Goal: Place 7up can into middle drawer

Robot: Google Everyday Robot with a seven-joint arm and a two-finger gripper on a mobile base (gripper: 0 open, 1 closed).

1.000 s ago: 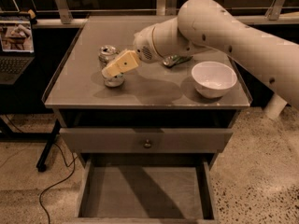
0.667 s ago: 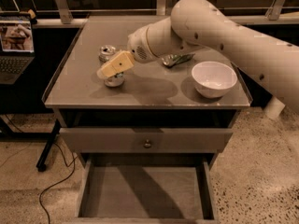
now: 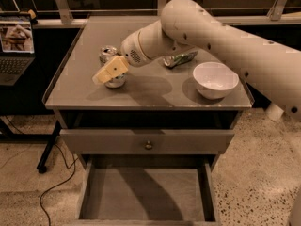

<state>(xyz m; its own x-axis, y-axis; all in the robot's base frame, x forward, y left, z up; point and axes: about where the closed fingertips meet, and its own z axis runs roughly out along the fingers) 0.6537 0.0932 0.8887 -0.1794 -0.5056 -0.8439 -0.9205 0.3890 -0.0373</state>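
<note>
The 7up can (image 3: 108,52) stands upright at the left of the cabinet top (image 3: 155,91); its silver top and its base show, and its middle is hidden. My gripper (image 3: 110,71) is right in front of the can, across its middle, at the end of the big cream arm (image 3: 225,36) that reaches in from the right. The middle drawer (image 3: 146,192) is pulled out below, and its flat grey floor is bare.
A white bowl (image 3: 215,79) stands at the right of the top. A shiny green can (image 3: 181,59) lies on its side behind the arm. A closed drawer front with a round knob (image 3: 148,145) sits above the open drawer. A laptop (image 3: 16,46) stands at the far left.
My gripper has moved a little to the left and down, in over the front of the 7up can. The can, the bowl and the drawer have not moved.
</note>
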